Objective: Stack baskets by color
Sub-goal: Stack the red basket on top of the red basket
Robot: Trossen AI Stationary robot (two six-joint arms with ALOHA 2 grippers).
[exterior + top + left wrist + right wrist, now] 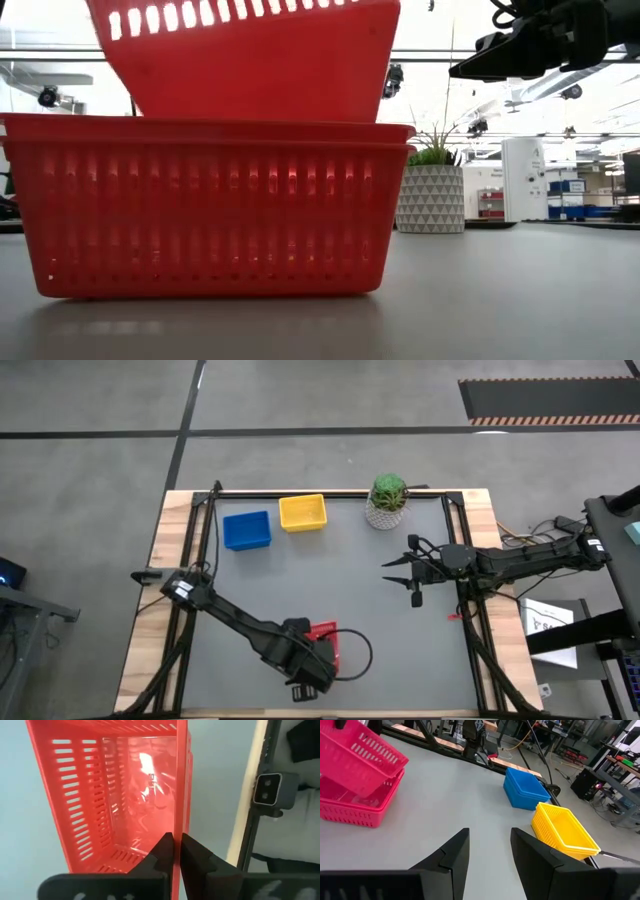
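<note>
A: What's nearest the low camera?

B: The red stack on the surface, at its near edge. Directly above it hangs a tilted red basket, pinched by one wall in the left tool, which is clenched on that wall. The right wrist view shows it canted, one end dipping into the stack and the other riding high.

A: So what does the move turn on?

B: The held basket sits right over the stack, long axis roughly along the stack's own. I judge it needs levelling before it drops in square. The left arm is the nearer one by far.

A: And the right tool?

B: The right tool hovers well apart at mid-surface, jaws spread and holding nothing. Beyond it, at the far edge, the blue baskets and yellow baskets stand side by side, with a potted plant further along.

A: Anything hard to make out?

B: From overhead the left arm covers most of the red stack, so I can't count its layers. Nor can I tell how many baskets the blue and yellow piles hold.
</note>
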